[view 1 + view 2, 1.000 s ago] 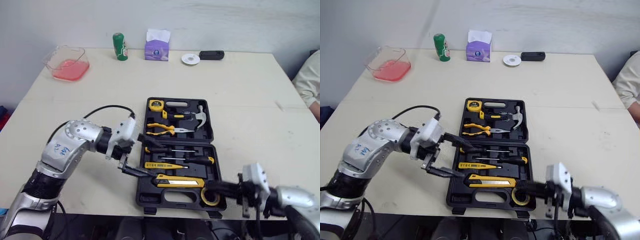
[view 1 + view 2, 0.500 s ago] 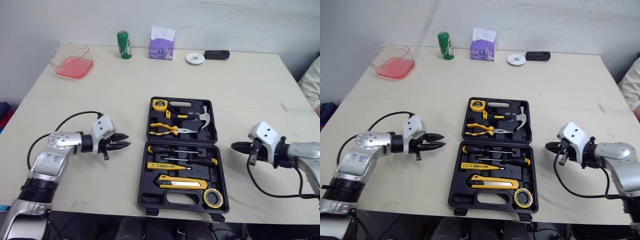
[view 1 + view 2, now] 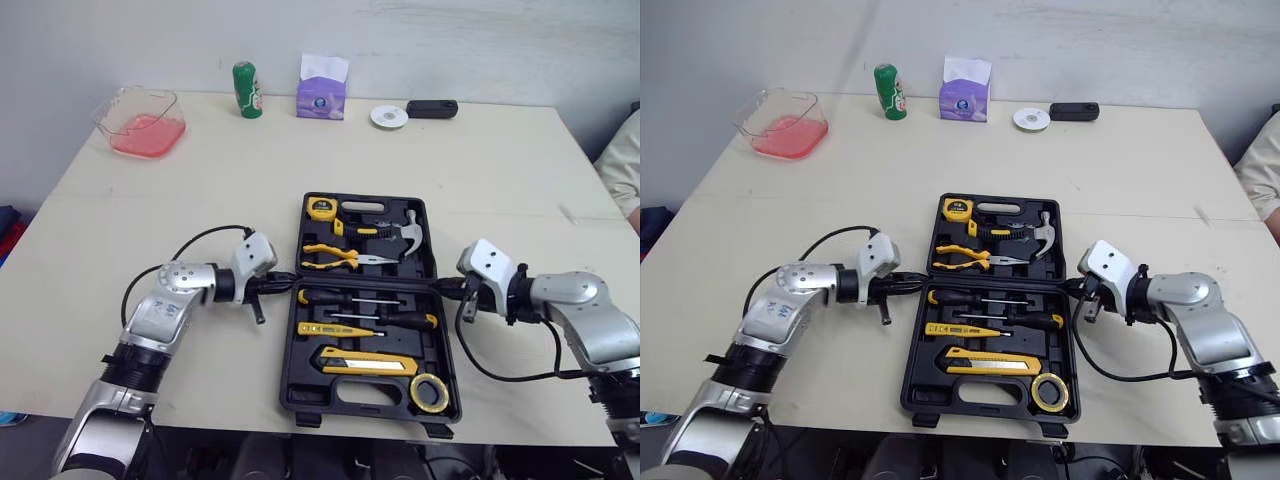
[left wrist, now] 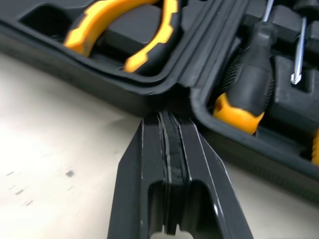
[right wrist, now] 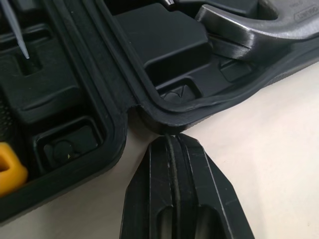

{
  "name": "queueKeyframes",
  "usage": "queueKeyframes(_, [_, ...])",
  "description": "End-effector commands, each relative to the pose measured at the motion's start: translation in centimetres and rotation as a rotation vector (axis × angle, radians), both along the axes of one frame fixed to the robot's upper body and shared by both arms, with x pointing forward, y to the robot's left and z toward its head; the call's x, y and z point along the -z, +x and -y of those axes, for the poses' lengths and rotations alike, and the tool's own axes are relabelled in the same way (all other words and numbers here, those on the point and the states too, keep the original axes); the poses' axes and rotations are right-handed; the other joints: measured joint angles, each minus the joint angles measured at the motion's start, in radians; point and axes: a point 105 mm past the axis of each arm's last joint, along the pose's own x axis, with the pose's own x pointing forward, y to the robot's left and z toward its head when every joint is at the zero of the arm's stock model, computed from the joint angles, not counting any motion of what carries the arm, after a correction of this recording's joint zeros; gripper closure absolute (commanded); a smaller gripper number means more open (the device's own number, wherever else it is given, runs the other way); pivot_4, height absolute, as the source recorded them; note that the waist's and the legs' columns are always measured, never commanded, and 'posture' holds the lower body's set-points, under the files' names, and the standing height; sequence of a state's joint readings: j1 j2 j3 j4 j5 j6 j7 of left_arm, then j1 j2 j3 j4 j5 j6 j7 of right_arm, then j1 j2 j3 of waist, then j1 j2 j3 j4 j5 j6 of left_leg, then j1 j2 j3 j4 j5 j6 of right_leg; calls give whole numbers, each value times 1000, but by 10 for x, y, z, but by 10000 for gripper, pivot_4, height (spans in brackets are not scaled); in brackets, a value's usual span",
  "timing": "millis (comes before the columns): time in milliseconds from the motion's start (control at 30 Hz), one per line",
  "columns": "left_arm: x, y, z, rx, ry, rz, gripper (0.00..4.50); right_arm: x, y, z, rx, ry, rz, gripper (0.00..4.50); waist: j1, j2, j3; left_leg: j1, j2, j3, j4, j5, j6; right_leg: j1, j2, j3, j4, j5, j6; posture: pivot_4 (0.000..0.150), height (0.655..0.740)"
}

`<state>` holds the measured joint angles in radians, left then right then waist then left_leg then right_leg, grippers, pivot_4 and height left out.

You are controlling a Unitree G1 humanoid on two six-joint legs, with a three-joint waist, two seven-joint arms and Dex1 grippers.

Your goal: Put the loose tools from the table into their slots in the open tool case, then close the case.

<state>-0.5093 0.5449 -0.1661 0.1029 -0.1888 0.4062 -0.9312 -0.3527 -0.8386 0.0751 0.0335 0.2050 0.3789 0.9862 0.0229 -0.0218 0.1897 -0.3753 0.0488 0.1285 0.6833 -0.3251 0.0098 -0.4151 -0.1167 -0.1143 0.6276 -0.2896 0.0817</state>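
Case: black tool case (image 3: 290, 385) lies fully open, both halves flat and face up.
Far half: tape measure (image 3: 320, 208), pliers (image 3: 330, 257) and hammer (image 3: 405, 228), all slotted.
Near half: screwdrivers (image 3: 322, 297), yellow knife (image 3: 365, 362), tape roll (image 3: 428, 388).

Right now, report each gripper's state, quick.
Left gripper: shut, empty, tip at the hinge of the open black plastic tool case.
Right gripper: shut, empty, tip at the hinge's other end.

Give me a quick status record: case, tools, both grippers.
Case: tool case open flat, lid not closed
Tools in slots: hammer, pliers, tape measure, screwdrivers, utility knife
Left gripper: shut, tip at the case's left edge by the hinge line
Right gripper: shut, tip at the case's right edge by the hinge line
Remaining: close the case
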Motion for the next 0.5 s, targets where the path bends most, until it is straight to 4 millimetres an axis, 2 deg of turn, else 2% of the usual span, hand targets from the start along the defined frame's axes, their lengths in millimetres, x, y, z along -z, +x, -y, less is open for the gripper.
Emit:
queueKeyframes(33, [-4,4,13,21,2,29,44480,-13,1,-14,-58,8,58,45000,0,0,0,0,0,0,0,0,0,0,0,0,0,0,0,1500,7244])
queueKeyframes(267, [-1,9,4,-36,17,17,44480,-13,-4,-2,-22,-43,40,45000,-1,0,0,0,0,0,0,0,0,0,0,0,0,0,0,1500,7244])
queueKeyframes(367, [0,8,-16,-102,38,-21,44480,-19,-2,15,29,-122,75,45000,-2,0,0,0,0,0,0,0,0,0,0,0,0,0,0,1500,7244])
queueKeyframes(467, [-13,5,-32,-146,-5,-59,44480,-32,-2,21,49,-118,90,45000,-11,0,0,0,1,0,0,0,0,0,0,0,0,0,0,1500,7244])
queueKeyframes(500, [-23,4,-38,-165,-44,-78,38292,-38,-3,22,56,-98,79,41823,-15,0,0,1,1,0,-1,0,0,0,0,0,0,0,-1,1500,7244])
